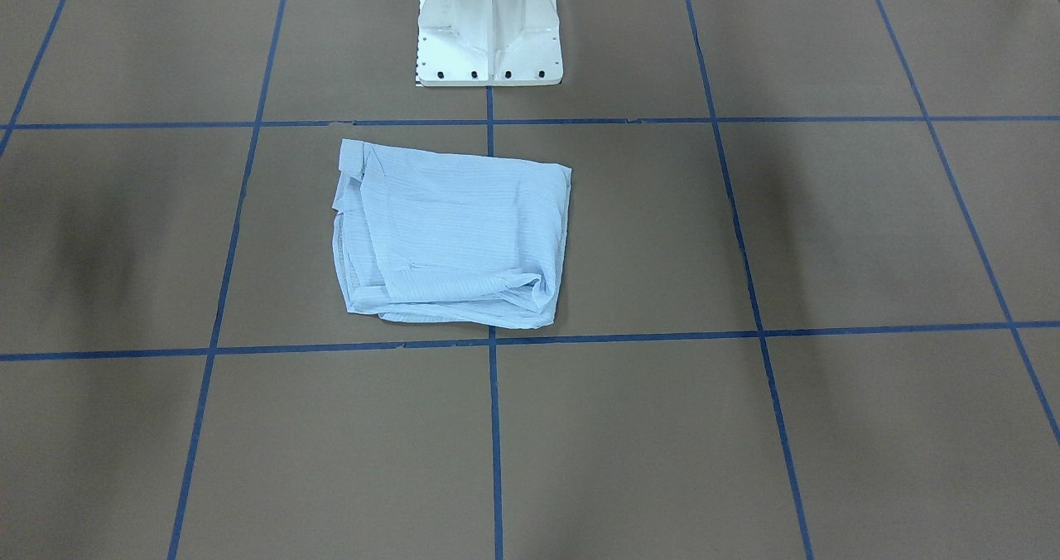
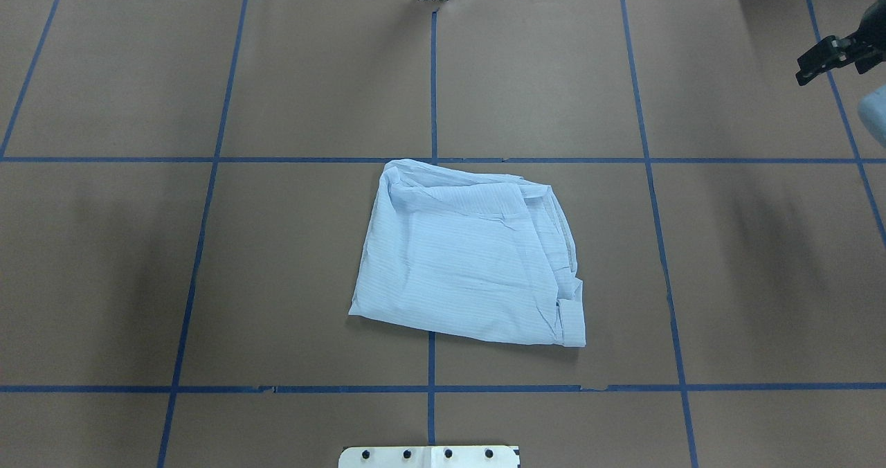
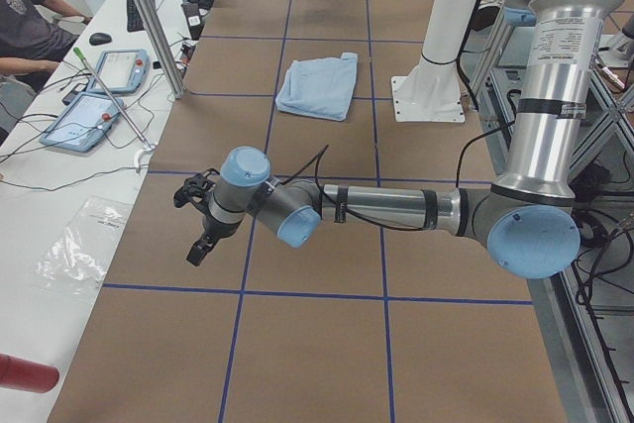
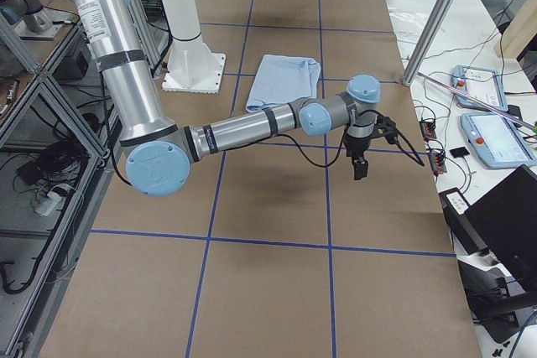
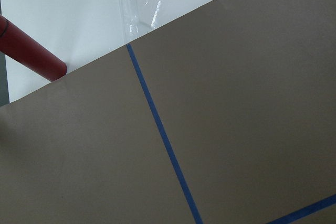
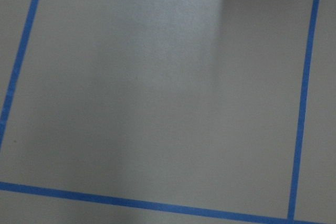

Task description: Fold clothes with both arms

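Observation:
The clothes are one light blue, finely striped shirt (image 1: pixel 455 237), lying folded into a rough rectangle near the table's middle (image 2: pixel 471 260), in front of the pedestal. No gripper touches it. My left gripper (image 3: pixel 198 250) hovers over bare brown table far off to the robot's left, fingers pointing down; it is open. My right gripper (image 2: pixel 803 77) hangs at the far right edge of the overhead view, also far from the shirt (image 4: pixel 285 81). It shows side-on (image 4: pixel 361 172) and is open. The right wrist view shows only table surface; the left also shows the red cylinder and clear plastic bag beyond the table's edge.
The white pedestal base (image 1: pixel 489 30) stands at the robot's side of the table. Blue tape lines (image 2: pixel 432 160) divide the brown table cover. A red cylinder (image 5: pixel 29 48) and a clear plastic bag (image 5: pixel 157 3) lie beyond the left end. A seated person (image 3: pixel 25 17) and tablets (image 3: pixel 84 121) are at the side bench.

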`<control>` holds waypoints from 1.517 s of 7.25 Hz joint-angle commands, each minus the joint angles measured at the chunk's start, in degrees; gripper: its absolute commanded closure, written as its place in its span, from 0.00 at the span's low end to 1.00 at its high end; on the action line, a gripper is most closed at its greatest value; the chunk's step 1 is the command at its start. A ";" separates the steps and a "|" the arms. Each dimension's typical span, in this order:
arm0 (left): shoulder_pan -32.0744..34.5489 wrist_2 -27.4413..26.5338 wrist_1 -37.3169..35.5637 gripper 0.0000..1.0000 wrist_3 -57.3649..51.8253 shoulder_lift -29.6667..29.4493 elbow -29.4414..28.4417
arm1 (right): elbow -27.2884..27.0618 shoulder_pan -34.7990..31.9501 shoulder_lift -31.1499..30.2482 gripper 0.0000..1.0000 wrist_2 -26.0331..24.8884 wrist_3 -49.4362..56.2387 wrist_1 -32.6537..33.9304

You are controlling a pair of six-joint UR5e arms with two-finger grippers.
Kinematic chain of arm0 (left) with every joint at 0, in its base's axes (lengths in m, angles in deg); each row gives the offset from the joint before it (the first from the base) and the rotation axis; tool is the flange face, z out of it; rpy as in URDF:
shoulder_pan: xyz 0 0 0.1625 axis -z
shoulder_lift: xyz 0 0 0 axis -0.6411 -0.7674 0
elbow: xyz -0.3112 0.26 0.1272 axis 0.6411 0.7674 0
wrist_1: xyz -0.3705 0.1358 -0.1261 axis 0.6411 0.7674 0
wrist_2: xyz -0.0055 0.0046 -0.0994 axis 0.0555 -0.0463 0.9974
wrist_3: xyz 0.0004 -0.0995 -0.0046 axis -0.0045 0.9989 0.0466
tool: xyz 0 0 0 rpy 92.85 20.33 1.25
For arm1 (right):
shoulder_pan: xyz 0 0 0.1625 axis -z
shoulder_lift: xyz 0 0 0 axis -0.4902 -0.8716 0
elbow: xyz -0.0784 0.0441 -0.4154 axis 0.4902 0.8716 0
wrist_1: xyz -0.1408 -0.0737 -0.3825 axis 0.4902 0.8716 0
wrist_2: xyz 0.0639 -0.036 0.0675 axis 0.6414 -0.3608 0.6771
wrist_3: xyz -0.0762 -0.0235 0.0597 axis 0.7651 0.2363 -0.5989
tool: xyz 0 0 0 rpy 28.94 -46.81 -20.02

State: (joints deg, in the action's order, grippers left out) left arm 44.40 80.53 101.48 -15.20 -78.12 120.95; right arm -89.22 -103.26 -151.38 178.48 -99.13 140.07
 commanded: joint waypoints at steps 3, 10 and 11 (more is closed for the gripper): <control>0.19 0.63 -19.61 0.00 -8.06 1.67 3.88 | 1.14 -7.20 -6.81 0.00 7.27 0.19 0.21; 4.06 14.17 -31.91 0.00 -14.12 3.43 4.07 | 0.53 -18.37 -17.88 0.00 13.99 12.75 0.30; 4.06 14.08 -32.00 0.00 -14.03 3.61 4.77 | -0.43 -20.21 -18.42 0.00 13.99 13.80 0.56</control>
State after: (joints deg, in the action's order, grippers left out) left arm 48.40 94.52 69.58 -29.29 -74.72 125.08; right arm -88.68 -121.20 -168.62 192.47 -86.92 140.46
